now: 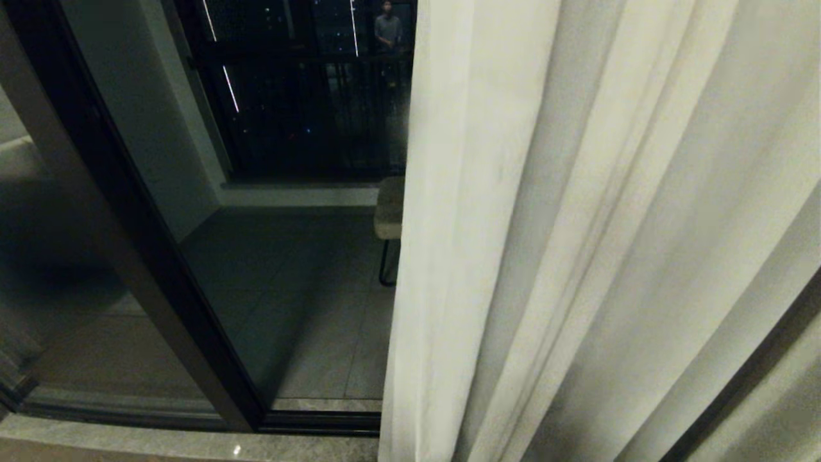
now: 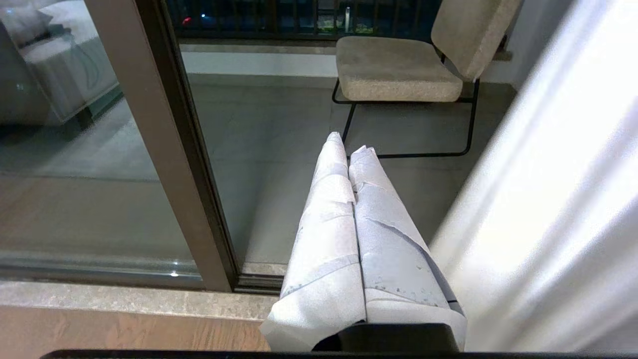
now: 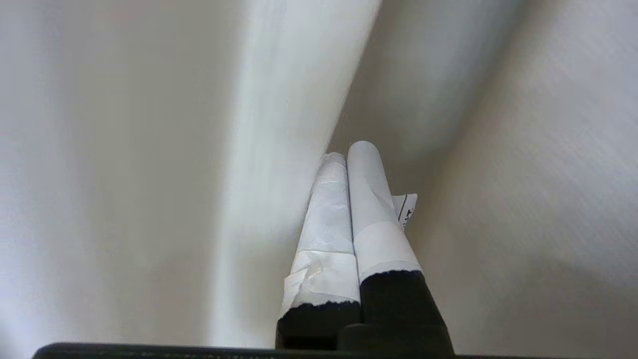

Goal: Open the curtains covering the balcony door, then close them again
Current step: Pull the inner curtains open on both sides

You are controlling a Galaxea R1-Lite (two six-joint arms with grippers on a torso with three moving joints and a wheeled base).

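The curtains [image 1: 577, 224] look soft and light — best pushed at the hemmed edge beside the balcony door [image 1: 269, 269] (glass exposed); right end effector [image 3: 346, 154] pressed together, empty.

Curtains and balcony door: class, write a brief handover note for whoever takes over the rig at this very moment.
Left gripper: shut, empty, parked facing the balcony door.
Right gripper: shut, holding nothing, tips close to the curtains; contact unclear.
Curtains cover the view's right half; glass to the left is bare, chair outside.
Done: curtains partly drawn aside.
Left: which phase this is cannot be told; they must end up closed.
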